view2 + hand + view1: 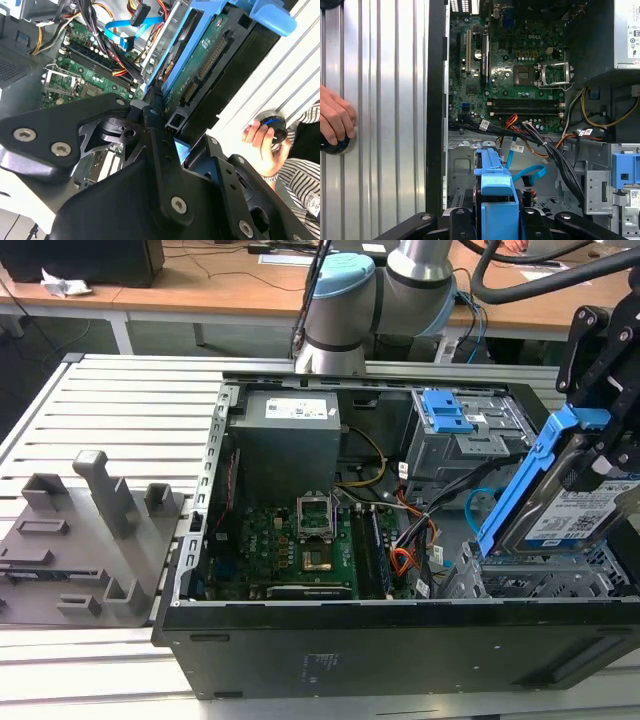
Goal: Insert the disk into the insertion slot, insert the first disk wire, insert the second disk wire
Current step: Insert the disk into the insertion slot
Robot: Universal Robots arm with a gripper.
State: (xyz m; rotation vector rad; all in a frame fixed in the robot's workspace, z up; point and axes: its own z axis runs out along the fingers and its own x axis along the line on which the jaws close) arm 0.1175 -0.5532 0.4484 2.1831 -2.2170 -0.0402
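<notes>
- The gripper is clamped on the disk, gripping it by its blue frame.
- The disk hangs tilted just above the slot. Its lower end is near the slot's opening, but whether they touch I cannot tell. It is not seated, so I judge the first step under way and not done.
- The first wire lies loose beside the slot, on the side toward the motherboard. It is apart from the disk and not plugged into it.
- The second wire loops free just beside the slot, between the slot and the first wire, and is also unconnected.
- By my reading no step is finished: seating the disk and fitting both wires are left.
- A person's hand rests on a black knob on the surface, well apart from the slot.
</notes>
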